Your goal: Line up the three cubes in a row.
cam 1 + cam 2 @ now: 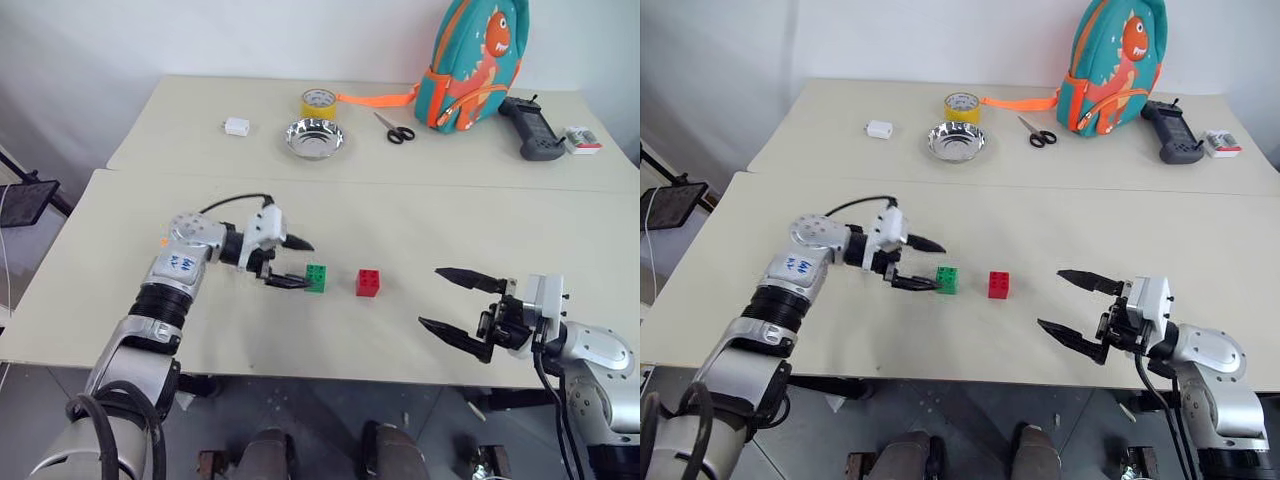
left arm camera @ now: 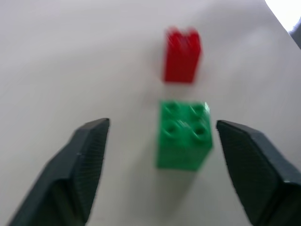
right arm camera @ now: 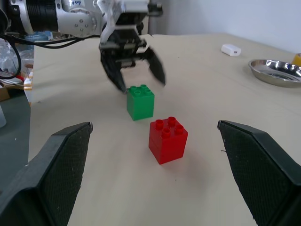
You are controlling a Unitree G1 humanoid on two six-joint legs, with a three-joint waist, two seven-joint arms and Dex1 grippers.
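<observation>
The small green studded plastic brick sits on the near cream table, right at the tips of the left gripper. That gripper's two black fingers are spread wide apart, and the left wrist view shows the green brick lying between them, closer to one finger, with a gap on each side, so nothing is pinched. The small red studded plastic brick stands just beside the green one, on the side away from the left gripper, with a little gap of bare table between the two. Both bricks stand upright with their round studs facing up, and each looks a bit taller than it is wide. The two sit side by side in a line that runs across the table from the left gripper toward the right gripper. The right gripper hovers well apart from the red brick, and its fingers are spread wide too, holding nothing. Nothing lies between the bricks and either gripper. On the far table are a small white block, a shiny round metal bowl, a yellow roll of tape, black scissors, a teal backpack with an orange dinosaur, and a black handheld controller.
</observation>
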